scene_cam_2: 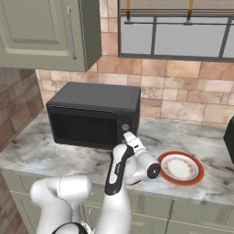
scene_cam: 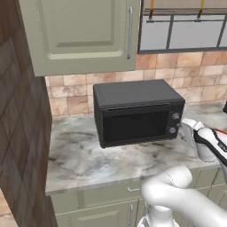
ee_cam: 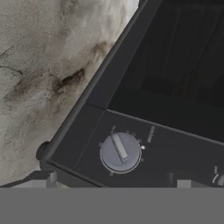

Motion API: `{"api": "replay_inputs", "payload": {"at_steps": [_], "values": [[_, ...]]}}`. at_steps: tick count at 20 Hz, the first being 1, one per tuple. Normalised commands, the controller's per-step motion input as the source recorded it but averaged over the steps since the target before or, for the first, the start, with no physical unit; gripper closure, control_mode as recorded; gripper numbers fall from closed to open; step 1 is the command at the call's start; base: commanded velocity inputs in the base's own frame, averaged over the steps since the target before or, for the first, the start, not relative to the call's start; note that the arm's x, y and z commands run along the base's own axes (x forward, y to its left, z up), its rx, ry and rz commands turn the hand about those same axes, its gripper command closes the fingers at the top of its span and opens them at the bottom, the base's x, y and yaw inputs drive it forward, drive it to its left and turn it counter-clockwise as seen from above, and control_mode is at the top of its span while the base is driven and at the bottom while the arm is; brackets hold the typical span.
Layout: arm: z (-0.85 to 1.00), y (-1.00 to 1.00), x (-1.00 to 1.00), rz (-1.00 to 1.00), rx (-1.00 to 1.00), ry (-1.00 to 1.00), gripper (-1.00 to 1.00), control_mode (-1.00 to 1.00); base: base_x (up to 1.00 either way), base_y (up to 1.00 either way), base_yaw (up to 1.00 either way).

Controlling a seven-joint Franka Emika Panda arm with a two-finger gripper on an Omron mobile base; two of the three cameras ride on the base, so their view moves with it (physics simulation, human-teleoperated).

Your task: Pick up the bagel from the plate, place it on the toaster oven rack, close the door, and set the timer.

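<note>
The black toaster oven [scene_cam: 133,95] stands on the marble counter with its door [scene_cam: 135,125] shut. Its dark glass hides the toaster oven rack. The bagel is out of view. The plate [scene_cam_2: 179,167], white with a red-orange rim, lies bare on the counter to the right of the oven. My gripper [scene_cam_2: 129,135] is open and sits just in front of the oven's right control strip. In the hand view the fingertips [ee_cam: 44,178] stand wide apart on either side of a grey timer knob [ee_cam: 120,152], a little short of it, with nothing between them.
A second knob [ee_cam: 221,179] sits further along the control strip. A green wall cabinet [scene_cam: 80,31] hangs above the oven and a brick wall [scene_cam: 17,133] closes the left side. A dark object [scene_cam_2: 230,137] stands at the counter's right end.
</note>
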Motion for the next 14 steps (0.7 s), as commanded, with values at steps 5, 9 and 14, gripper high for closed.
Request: {"api": "replay_inputs", "payload": {"at_steps": [5,9,14], "values": [[-0.02,0.35,0.00,0.00,0.00,-0.03,-1.00,-1.00,0.00,0.00,0.00],[-0.03,0.33,0.00,0.00,0.01,-0.02,-1.00,-1.00,0.00,0.00,0.00],[-0.01,0.17,0.14,0.00,0.00,-0.01,-1.00,-1.00,0.00,0.00,0.00]]}}
